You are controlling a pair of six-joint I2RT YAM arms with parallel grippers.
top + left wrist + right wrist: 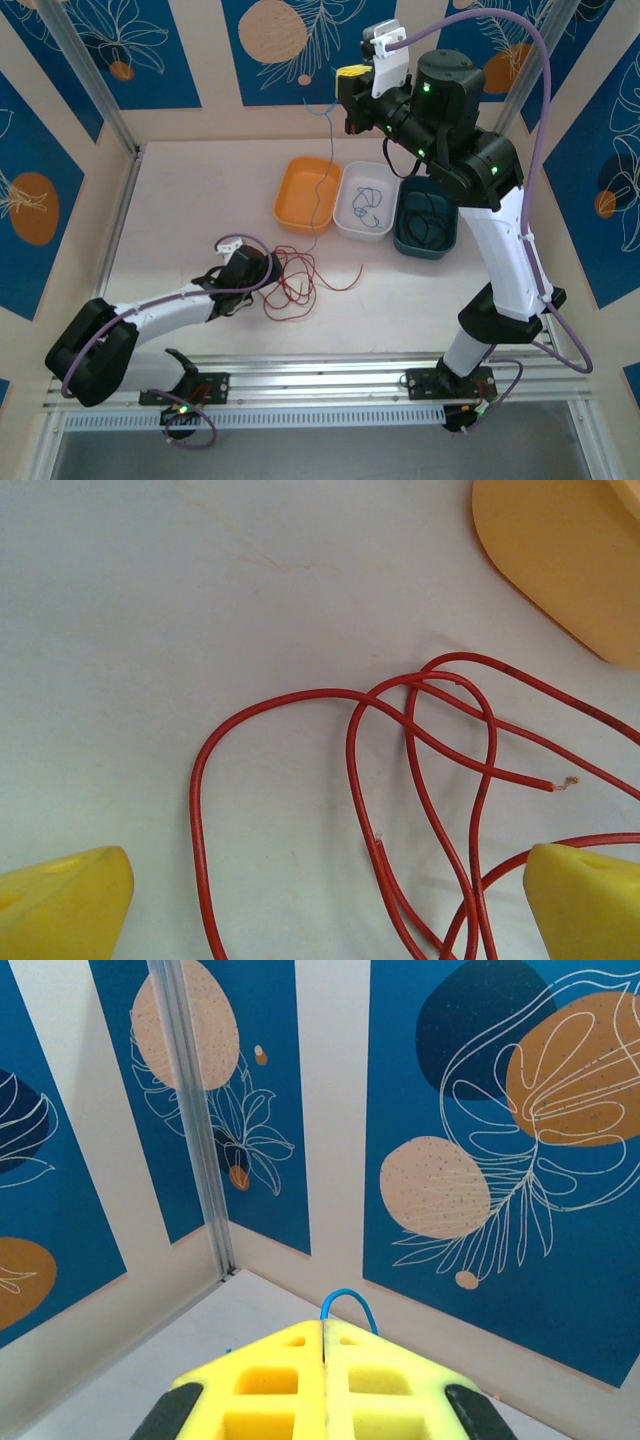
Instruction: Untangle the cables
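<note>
Loose red cables (300, 282) lie tangled in overlapping loops on the table; close up the red cables (349, 750) cross each other, with two bare cut ends showing. My left gripper (264, 270) sits low at their left edge. It is open (325, 905), its yellow fingertips (62, 902) wide apart with red loops between them. My right gripper (346, 90) is raised high near the back wall, shut (323, 1326) on a thin blue cable (347, 1298). That blue cable (329, 160) hangs down past the orange tray to the table.
Three trays stand in a row at the back: an orange tray (290, 200), a white tray (345, 215) holding another blue cable (366, 205), and a teal tray (405, 235) holding a black cable (430, 215). The orange tray (570, 560) lies just beyond the red loops.
</note>
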